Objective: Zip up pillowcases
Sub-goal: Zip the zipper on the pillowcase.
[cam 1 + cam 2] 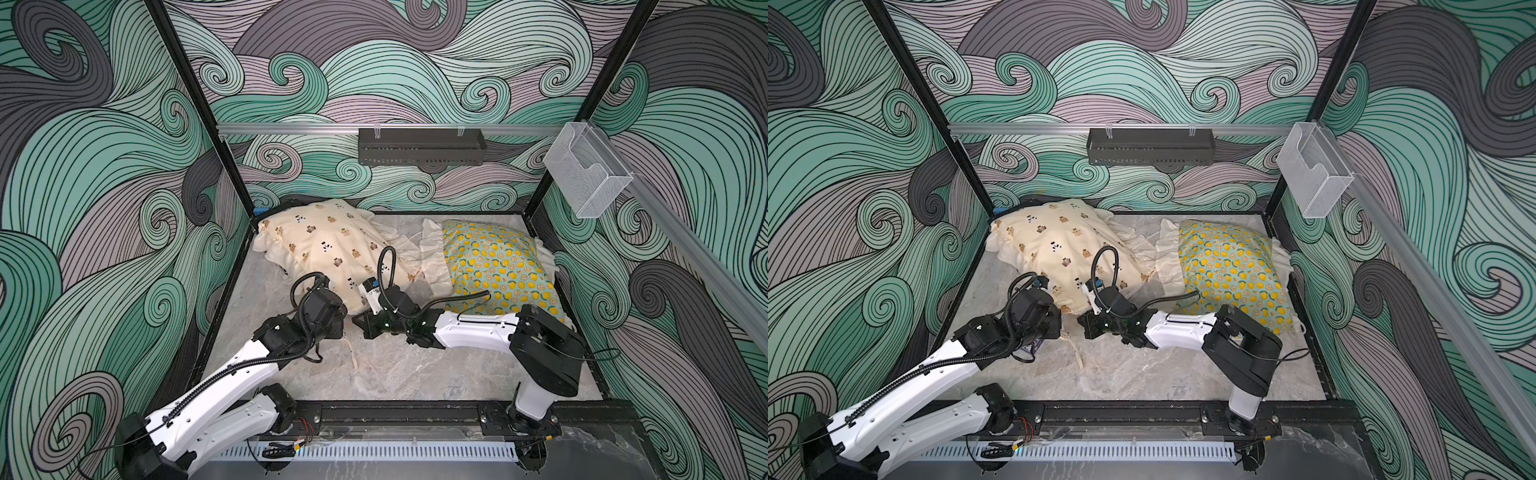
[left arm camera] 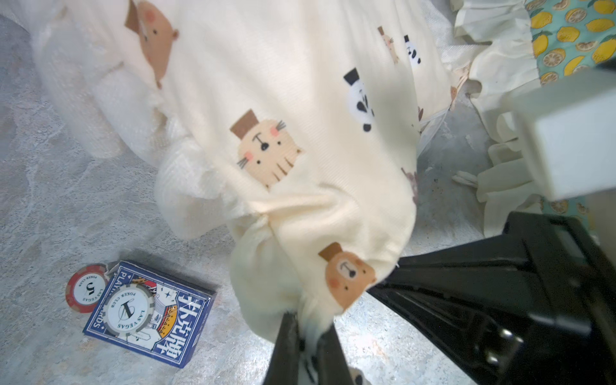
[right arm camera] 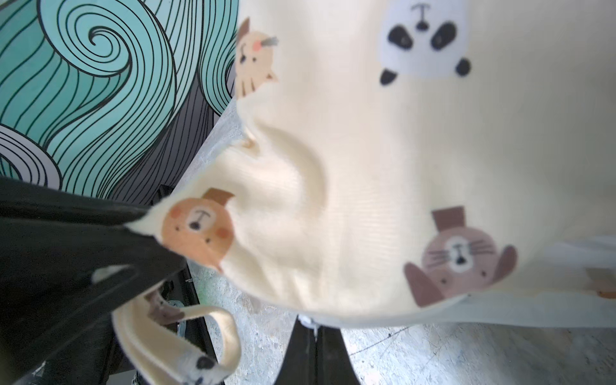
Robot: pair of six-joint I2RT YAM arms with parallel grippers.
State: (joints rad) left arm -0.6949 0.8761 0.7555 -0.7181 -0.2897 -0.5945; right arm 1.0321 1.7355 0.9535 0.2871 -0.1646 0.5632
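Left tool pinching near corner of bear pillowcase; right tool pressed together on its near edge; lemon pillowcase lies right.

cream pillowcase blurred, edges cut off

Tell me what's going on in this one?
Both arms are working on the cream animal-print pillowcase. The left arm has its jaws shut on a bunched corner of it. The right arm has its jaws shut on the case's edge close by, possibly at the zipper, though that is too blurred to confirm. The lemon pillowcase lies beside it, not gripped.
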